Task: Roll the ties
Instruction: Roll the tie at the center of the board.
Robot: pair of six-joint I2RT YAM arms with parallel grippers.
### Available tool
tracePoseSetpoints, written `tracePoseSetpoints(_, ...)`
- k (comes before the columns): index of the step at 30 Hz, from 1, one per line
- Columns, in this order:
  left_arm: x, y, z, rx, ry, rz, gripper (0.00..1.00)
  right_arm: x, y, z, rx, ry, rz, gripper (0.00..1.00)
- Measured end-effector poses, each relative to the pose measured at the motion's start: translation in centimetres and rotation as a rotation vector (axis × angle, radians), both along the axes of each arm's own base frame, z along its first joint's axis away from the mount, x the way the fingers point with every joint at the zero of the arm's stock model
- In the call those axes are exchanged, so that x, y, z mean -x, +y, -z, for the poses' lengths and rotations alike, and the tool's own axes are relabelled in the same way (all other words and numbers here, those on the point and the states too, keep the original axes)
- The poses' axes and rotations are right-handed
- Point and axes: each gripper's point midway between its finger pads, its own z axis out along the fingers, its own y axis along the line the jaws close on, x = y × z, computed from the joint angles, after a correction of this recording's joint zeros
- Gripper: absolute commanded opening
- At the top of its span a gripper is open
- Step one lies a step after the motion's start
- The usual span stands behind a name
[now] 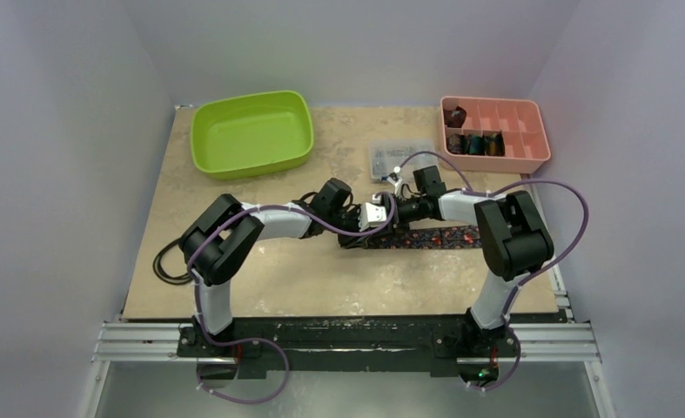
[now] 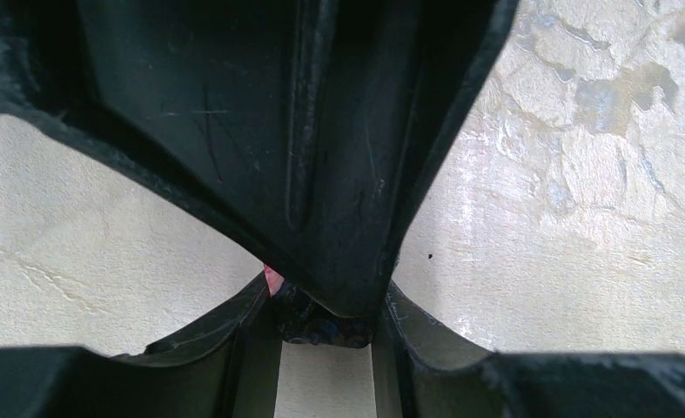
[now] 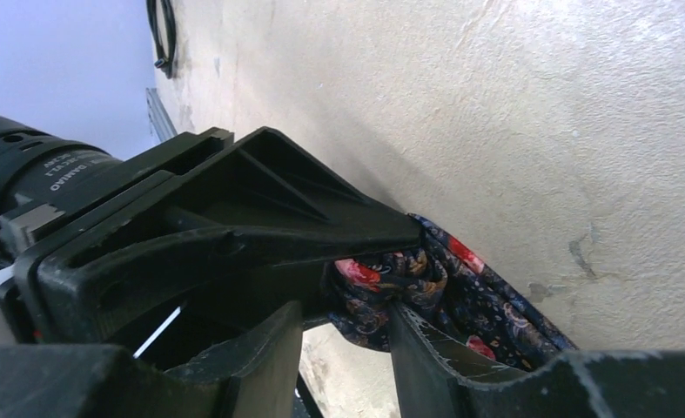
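Two arms meet near the middle of the worktop [image 1: 321,287], the left arm [image 1: 269,222] coming in from 9 o'clock and the right arm [image 1: 460,206] from 3 o'clock. Under them lies the black tie [image 1: 434,237] with red dots, flat on the worktop, running from the centre toward 3 o'clock. Its 9 o'clock end is bunched up where both sets of jaws come together.

In the left wrist view, a dark wad of the tie [image 2: 321,329] fills the gap between the left jaws' fingers [image 2: 225,366], so the left jaws are closed on it. In the right wrist view, folded tie fabric [image 3: 460,287] sits between the right jaws' fingers [image 3: 426,348], which stand partway apart. Whether they pinch the cloth, I cannot tell.

Several rolled coils [image 1: 476,144] sit in compartments of a pink tray [image 1: 517,117] at 1 o'clock. A green bin [image 1: 251,139] stands at 11 o'clock, a clear box [image 1: 399,157] near 12 o'clock just beyond the jaws, and a black cable [image 1: 169,261] lies at 9 o'clock by the worktop's edge.
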Motion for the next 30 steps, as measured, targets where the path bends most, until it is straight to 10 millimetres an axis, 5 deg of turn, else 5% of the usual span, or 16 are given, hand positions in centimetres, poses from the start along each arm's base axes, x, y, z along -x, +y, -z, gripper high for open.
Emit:
tracePoseSetpoints(5, -0.1, 0.0, 0.0, -0.002, -0.004, 0.0, 0.17, -0.3, -0.1, 0.7, 0.02, 0.005, 0.012, 0.2)
tracePoseSetpoints(9, -0.1, 0.1, 0.0, -0.004, -0.006, -0.003, 0.18, -0.5, -0.2, 1.0, 0.039, 0.011, 0.015, 0.45)
tracePoseSetpoints(15, -0.1, 0.1, 0.0, -0.004, -0.007, -0.004, 0.18, -1.1, -0.6, 1.7, 0.094, 0.01, 0.015, 0.46)
tracePoseSetpoints(19, -0.1, 0.1, 0.0, -0.005, -0.007, -0.003, 0.19, -1.1, -0.6, 1.8, 0.102, 0.019, 0.025, 0.29)
tracePoseSetpoints(22, -0.1, 0.1, 0.0, -0.005, -0.007, -0.004, 0.22, -1.1, -0.2, 1.6, 0.094, 0.025, 0.022, 0.01)
tracePoseSetpoints(30, -0.2, 0.1, 0.0, 0.007, -0.009, -0.018, 0.52, -1.0, -0.5, 1.5, 0.093, -0.002, -0.014, 0.0)
